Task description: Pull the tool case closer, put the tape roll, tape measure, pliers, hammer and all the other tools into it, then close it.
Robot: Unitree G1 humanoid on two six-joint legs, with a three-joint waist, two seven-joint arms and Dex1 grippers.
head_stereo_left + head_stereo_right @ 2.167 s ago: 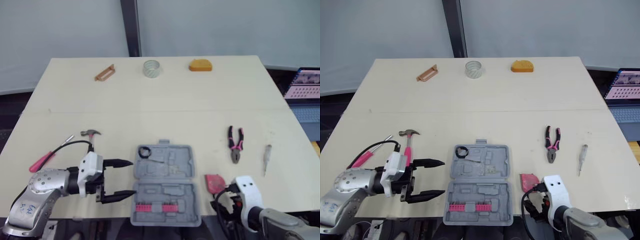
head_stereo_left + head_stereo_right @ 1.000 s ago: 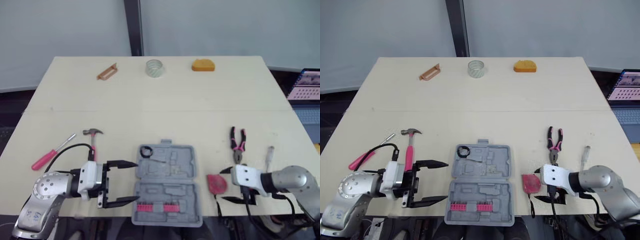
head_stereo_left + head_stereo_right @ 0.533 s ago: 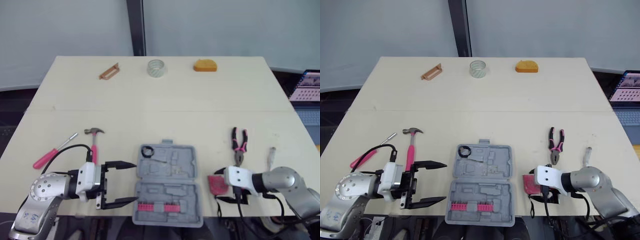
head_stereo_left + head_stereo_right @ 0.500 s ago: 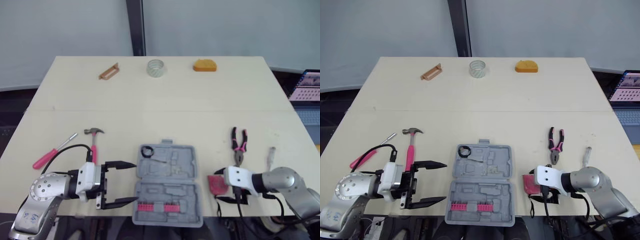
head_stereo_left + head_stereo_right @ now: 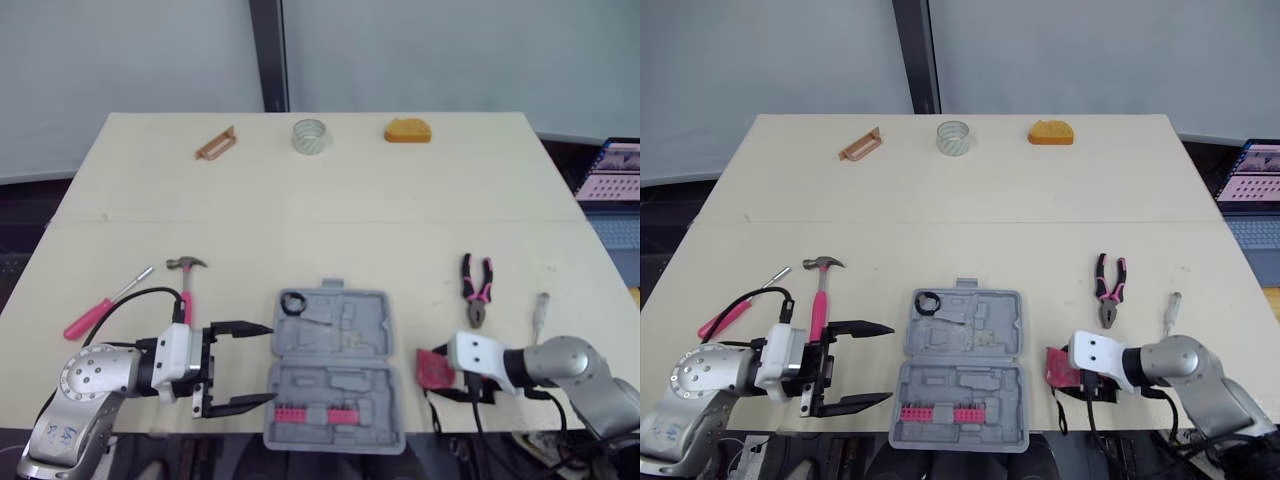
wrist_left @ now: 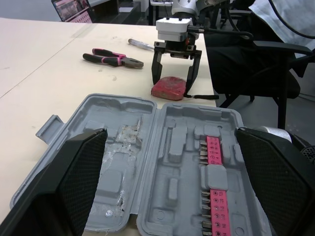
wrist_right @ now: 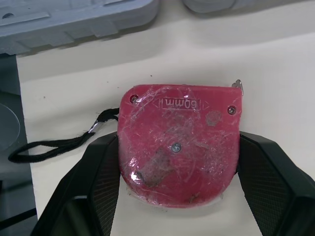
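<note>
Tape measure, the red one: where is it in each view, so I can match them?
Left eye view: tape measure just right of the open tool case.
Right eye view: tape measure again right of the case.
Left wrist view: tape measure beyond the case, between the fingers of the right gripper.
Right wrist view: tape measure close up, case edge beyond.
Shared landmark: the tool case.

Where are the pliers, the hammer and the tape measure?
pliers (image 5: 1107,303), right eye view, on the pivot.
hammer (image 5: 818,300), right eye view, on the pink handle.
tape measure (image 7: 179,142), right wrist view, on the red casing.
</note>
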